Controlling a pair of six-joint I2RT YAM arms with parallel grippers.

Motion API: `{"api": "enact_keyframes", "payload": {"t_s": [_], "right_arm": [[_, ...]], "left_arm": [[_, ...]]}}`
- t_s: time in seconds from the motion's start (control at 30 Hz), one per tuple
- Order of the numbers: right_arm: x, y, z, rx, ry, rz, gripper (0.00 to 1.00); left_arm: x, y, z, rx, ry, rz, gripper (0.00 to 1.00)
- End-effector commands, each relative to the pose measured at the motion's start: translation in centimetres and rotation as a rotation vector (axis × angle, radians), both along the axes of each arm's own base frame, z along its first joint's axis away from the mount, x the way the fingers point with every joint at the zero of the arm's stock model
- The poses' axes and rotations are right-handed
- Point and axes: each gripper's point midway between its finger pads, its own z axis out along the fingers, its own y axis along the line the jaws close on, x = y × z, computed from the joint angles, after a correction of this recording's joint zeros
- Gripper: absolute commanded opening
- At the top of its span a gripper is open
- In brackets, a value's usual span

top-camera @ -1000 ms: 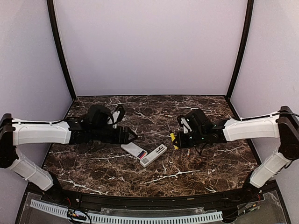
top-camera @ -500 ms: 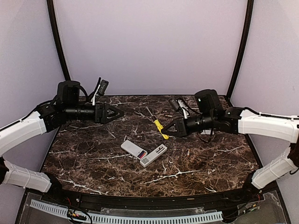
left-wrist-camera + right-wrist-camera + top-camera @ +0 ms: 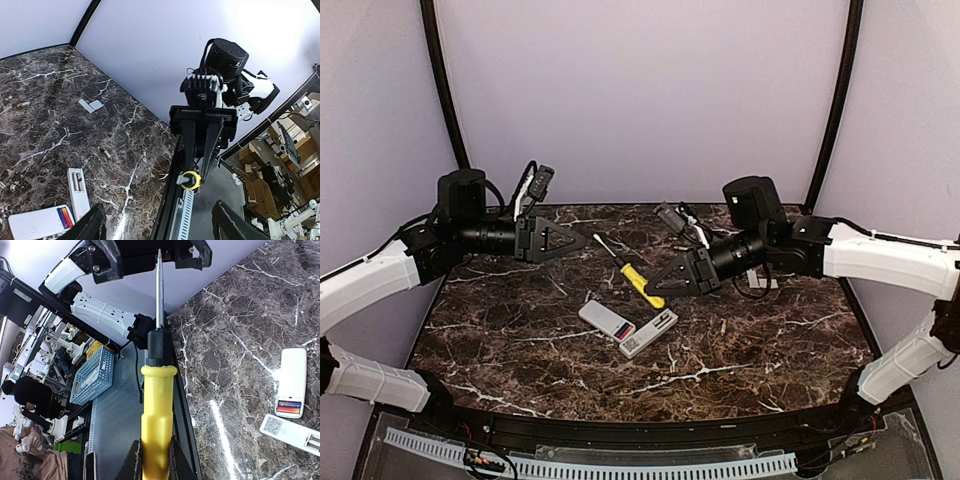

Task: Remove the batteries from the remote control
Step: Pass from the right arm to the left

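Both of my arms have lifted off the tabletop (image 3: 770, 340) since a second ago, and over the last half second the screwdriver (image 3: 638, 280) has swung in toward the middle. My right tool (image 3: 667, 281) is clamped on its yellow handle, with the metal shaft pointing away toward the left arm, above the marble. My left tool (image 3: 575, 241) hangs high over the left rear of the tabletop, spread wide with nothing between its fingers. The batteries (image 3: 289, 407), red and dark wraps side by side, sit in the open end of the white remote (image 3: 605, 319), which lies flat near the centre. A narrow white piece (image 3: 650, 333) with a printed code label lies just beside it.
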Motion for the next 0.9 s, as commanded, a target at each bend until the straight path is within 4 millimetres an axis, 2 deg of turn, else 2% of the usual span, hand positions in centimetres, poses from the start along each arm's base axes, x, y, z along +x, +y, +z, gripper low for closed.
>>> {"api": "enact_keyframes", "payload": {"t_s": [0.0, 0.1, 0.3, 0.53, 0.87], "right_arm": [[-1.1, 1.0, 0.6, 0.028, 0.011, 0.082, 0.0], [-1.4, 1.5, 0.3, 0.028, 0.02, 0.104, 0.0], [-1.5, 2.2, 0.1, 0.028, 0.026, 0.126, 0.0], [-1.5, 2.6, 0.3, 0.036, 0.022, 0.134, 0.0], [-1.3, 2.7, 0.4, 0.04, 0.01, 0.129, 0.0]], "left_arm": [[-1.4, -0.3, 1.2, -0.073, 0.021, -0.083, 0.71], [-1.5, -0.4, 1.3, -0.082, 0.039, -0.098, 0.68], [-1.6, -0.7, 0.4, -0.07, 0.083, -0.124, 0.53], [-2.0, -0.8, 0.3, -0.071, 0.096, -0.151, 0.44], [-2.2, -0.9, -0.2, -0.072, 0.117, -0.165, 0.26]]}}
